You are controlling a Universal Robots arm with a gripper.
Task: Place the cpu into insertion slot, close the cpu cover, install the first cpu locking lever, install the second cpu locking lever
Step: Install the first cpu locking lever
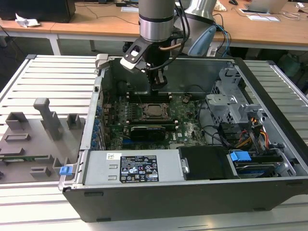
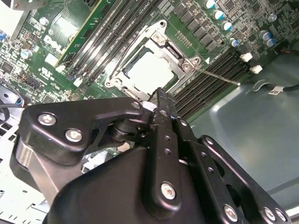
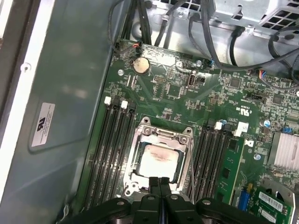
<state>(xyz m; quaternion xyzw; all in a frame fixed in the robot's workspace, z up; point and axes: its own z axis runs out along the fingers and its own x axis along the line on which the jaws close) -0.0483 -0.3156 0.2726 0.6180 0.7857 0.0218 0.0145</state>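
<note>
The gripper (image 3: 159, 183), its 2 fingers pressed together on nothing, hangs just above the cpu (image 3: 159, 161), which lies under the shut cpu cover (image 3: 140, 140), so lever 1 (image 2: 217, 75) beside the fingertips probably needs a gentle push down.

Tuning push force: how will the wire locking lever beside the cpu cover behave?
The locking lever looks like thin bare wire: probably springy, bending sideways. Smooth and round, it may slip off the gripper. Anchored by the cpu cover, it likely pivots.
</note>
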